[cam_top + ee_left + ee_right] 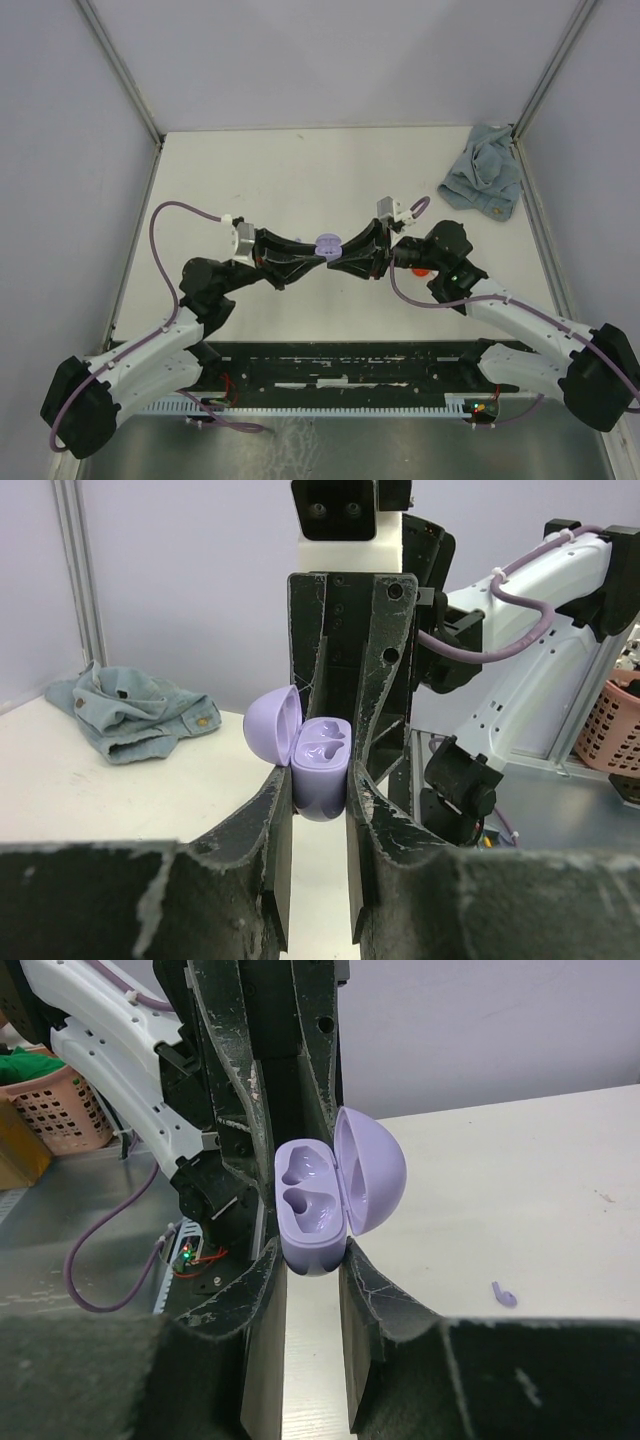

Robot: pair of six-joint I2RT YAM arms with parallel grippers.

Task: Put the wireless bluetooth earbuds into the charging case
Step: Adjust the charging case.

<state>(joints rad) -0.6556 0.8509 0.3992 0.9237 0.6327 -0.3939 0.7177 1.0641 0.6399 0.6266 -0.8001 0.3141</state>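
No lettering can be read on the charging case (322, 765) or anything else.

The left arm (150, 352) and right arm (520, 318) are reaching inward, meeting tip to tip. The left gripper (318, 802) and right gripper (312, 1262) are each pinching their fingers (262, 1295) onto the lilac charging case (327, 243).

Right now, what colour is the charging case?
The charging case is lilac, inside and out; the right wrist view shows it best.

One lilac charging case (322, 765), one lilac earbud (503, 1293), one blue cloth (483, 182), two pink baskets (62, 1110). Two grippers, the left gripper (318, 785) and the right gripper (312, 1260)
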